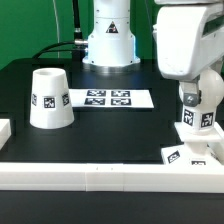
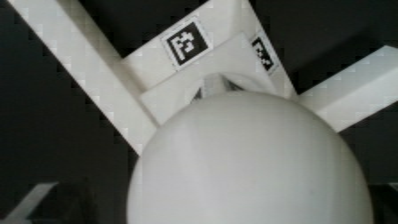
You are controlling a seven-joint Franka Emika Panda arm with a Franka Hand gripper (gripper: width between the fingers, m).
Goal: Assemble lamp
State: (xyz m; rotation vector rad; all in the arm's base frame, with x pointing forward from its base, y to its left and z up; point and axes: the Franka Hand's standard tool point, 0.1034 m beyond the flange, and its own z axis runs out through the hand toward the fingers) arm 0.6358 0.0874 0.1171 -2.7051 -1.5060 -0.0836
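Lamp parts lie spread over a black tabletop [image 1: 40,150], edged at the front by a long white border rail [image 1: 100,177] that keeps loose pieces from sliding off.

1. Shade [image 1: 49,98]: a tapered cup standing mouth down at the exterior view's left, well apart from the arm, with 3 tags on its wall. Its inside is hidden, so any contents cannot be told.
2. Marker board [image 1: 107,98]: a flat strip of 4 tags lying near the arm's pedestal, serving only as a fixed reference.
3. Base [image 1: 190,152]: a sloped square foot with a narrow neck and a square top at the exterior view's right, just behind the rail.
4. Bulb [image 1: 197,112]: upright on the base with its round head up, filling the wrist view [image 2: 231,160]. It is not held; it stands between the hand's open fingers. It touches the base.
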